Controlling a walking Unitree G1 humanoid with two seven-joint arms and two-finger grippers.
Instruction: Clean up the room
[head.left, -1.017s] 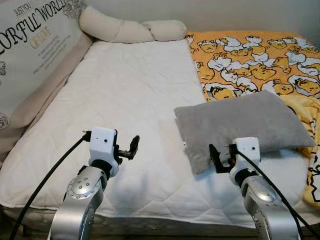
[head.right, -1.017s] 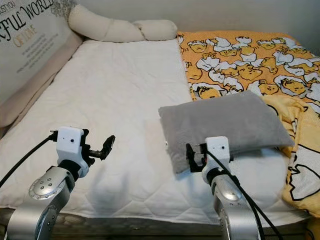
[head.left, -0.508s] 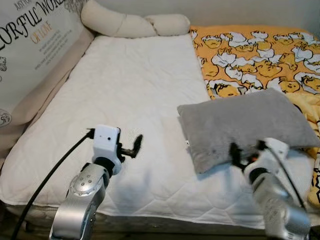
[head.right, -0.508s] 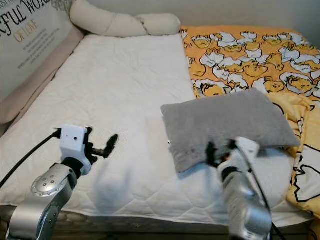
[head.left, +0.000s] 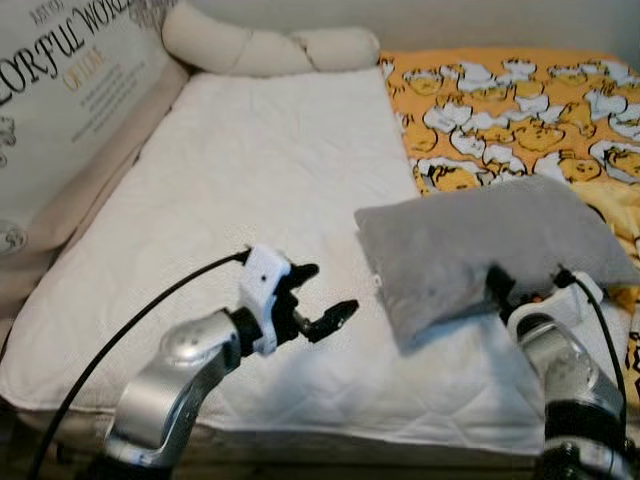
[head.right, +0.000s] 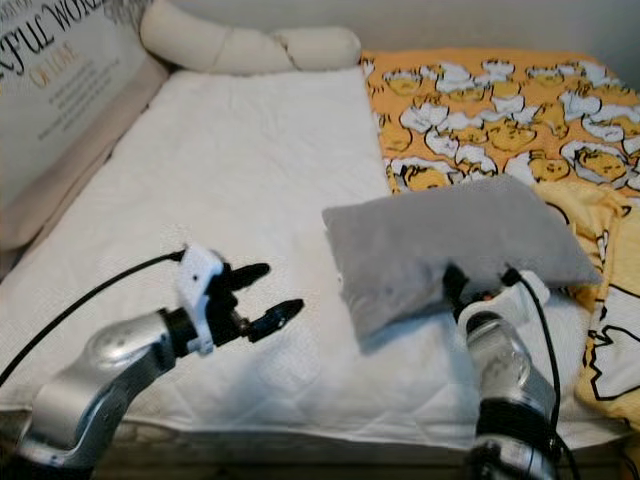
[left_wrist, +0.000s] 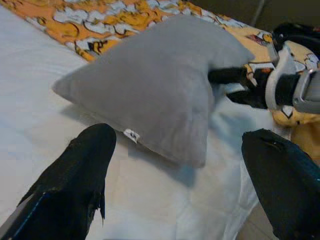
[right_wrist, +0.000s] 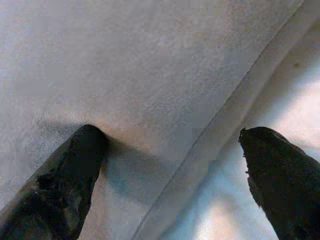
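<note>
On the bed (head.left: 250, 170), our open right tool (right_wrist: 170, 165) reaches the pillow (head.left: 480, 245) (ungripped); left tool (head.left: 325, 300) gapes; tidying barely begun.

Left arm bent at the elbow, forearm angled inward across the body. Left gripper (head.left: 322, 300) hovers with its two black fingers spread wide, one finger (left_wrist: 75, 190) clearly apart from the other. Right arm reaches forward, wrist level. Right gripper (head.left: 497, 285) has fingers parted, one fingertip (right_wrist: 85, 150) pressed against grey fabric.
</note>
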